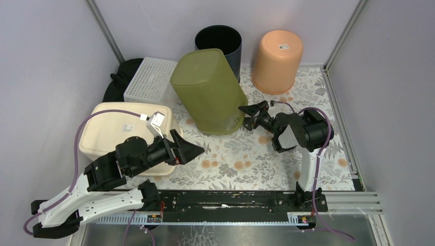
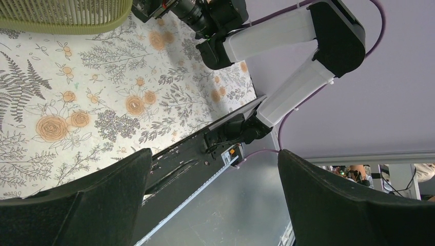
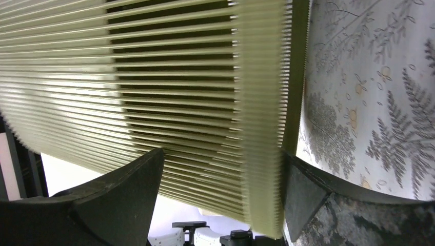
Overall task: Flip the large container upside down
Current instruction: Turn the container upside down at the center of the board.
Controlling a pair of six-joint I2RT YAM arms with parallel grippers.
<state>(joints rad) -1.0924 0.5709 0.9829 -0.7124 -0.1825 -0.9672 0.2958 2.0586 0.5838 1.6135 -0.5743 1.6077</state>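
Observation:
The large container is an olive-green ribbed bin. It stands mouth down on the flowered mat, its closed base up and leaning towards the back left. My right gripper is at the right side of its lower rim. In the right wrist view the gripper is open, with the ribbed wall and rim band between its fingers. My left gripper is open and empty over the mat, in front of the container and apart from it. The container's rim shows at the top left of the left wrist view.
A cream tub lies upside down at the left, under my left arm. A white lattice basket and a black object sit behind it. A black bin and an upturned orange bucket stand at the back.

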